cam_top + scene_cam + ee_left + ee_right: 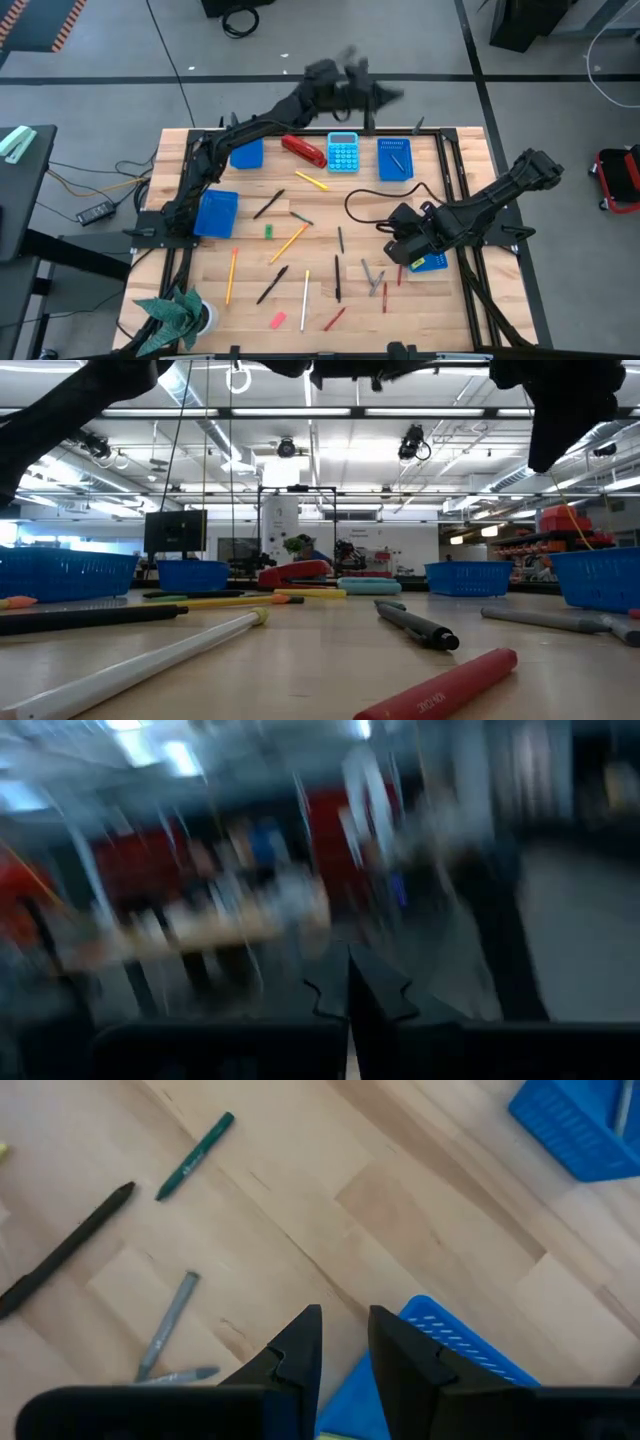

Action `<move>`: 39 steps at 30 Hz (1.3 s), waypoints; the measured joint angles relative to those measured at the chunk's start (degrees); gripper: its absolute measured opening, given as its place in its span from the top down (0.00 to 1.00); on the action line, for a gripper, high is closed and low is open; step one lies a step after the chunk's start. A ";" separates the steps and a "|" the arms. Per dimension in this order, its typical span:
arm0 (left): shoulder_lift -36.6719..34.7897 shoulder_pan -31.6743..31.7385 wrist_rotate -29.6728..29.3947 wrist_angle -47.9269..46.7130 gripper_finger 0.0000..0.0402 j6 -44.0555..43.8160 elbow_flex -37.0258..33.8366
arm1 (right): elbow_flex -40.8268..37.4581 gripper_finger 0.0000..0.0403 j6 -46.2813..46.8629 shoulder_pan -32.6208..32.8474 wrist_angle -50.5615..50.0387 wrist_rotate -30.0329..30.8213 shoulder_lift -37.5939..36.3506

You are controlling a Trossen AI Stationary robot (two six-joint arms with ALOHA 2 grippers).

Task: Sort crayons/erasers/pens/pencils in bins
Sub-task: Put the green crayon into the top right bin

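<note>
high view: the left arm is reaching past the far edge of the table, its left gripper (385, 95) blurring with motion near the far bin (394, 158) that is holding one dark stick. the right gripper (400, 238) is hanging low by the near right bin (430, 262). two more bins (246, 153) and (216, 213) are sitting on the left side. pens (268, 204), pencils (289, 243), crayons (373, 276) and erasers (278, 320) are lying scattered across the middle of the table (460, 310).

low view: a red crayon (440, 688), a dark pen (417, 625) and a white pencil (130, 670) are lying loose in the foreground; the arms are showing only as dark shapes overhead.

left wrist view: the fingers (375, 995) are pressing together, clenched on nothing visible; all else is smearing.

right wrist view: the fingers (300, 1345) are standing slightly apart with nothing between them, over the bin's edge (450, 1340); grey crayons (168, 1320), a green crayon (195, 1155) and a pen (65, 1250) are lying just beyond.

judgement: sorting is barely under way, with most items unsorted. the left arm appears to be between picks. the next move is calling for a descent onto one loose stick, jaws aligned across it.
</note>
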 joint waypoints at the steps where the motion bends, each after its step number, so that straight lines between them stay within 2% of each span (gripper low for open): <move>1: 0.03 0.59 -0.04 3.55 0.96 -3.63 0.02 | 0.00 0.77 0.37 0.00 0.05 0.01 0.70; 4: 0.31 1.88 -0.15 7.77 0.90 -10.06 -0.02 | 0.00 0.77 2.59 -0.01 0.47 0.00 2.53; 8: -0.75 2.98 1.69 3.34 0.85 -5.72 0.07 | 0.00 0.77 5.76 0.32 1.16 -0.64 4.20; 10: -1.84 3.40 3.91 0.86 0.87 -7.78 -0.61 | 0.00 0.77 7.79 0.78 1.69 -0.62 4.71; 12: -3.07 3.39 7.91 0.54 0.93 -9.29 -3.71 | 0.00 0.77 10.64 1.56 2.23 -0.62 5.07; 14: -5.12 2.56 7.98 1.53 0.98 -9.25 -10.28 | 0.00 0.77 13.60 2.79 3.26 -0.60 5.15; 17: -11.50 0.86 5.21 5.27 0.98 -6.78 -24.71 | 0.00 0.77 16.76 5.40 4.46 -0.59 5.19; 19: -19.50 -0.01 2.91 10.41 0.99 -5.61 -36.63 | 0.00 0.77 18.25 6.93 4.52 -0.34 5.19; 23: -35.86 -0.84 -1.91 27.29 0.99 -7.26 -58.95 | 0.00 0.77 19.36 8.22 4.51 -0.19 5.19; 25: -41.98 -2.22 -5.11 28.61 0.99 -7.47 -67.83 | 0.00 0.77 18.99 7.57 4.84 -0.33 5.19; 29: -50.08 -6.67 -10.47 30.66 0.98 -7.45 -81.18 | 0.00 0.77 11.34 1.15 11.62 -5.57 6.28; 34: -54.51 -11.63 -14.92 39.15 0.97 -8.71 -95.54 | 0.00 0.77 -0.18 -7.60 26.75 -11.56 12.95; 37: -57.27 -13.10 -16.00 46.37 0.98 -8.72 -103.02 | 0.10 0.75 -2.67 -11.55 31.80 -13.88 17.10; 39: -58.43 -13.13 -15.98 49.76 0.98 -8.73 -107.15 | 0.66 0.72 -2.68 -13.80 31.81 -15.28 19.36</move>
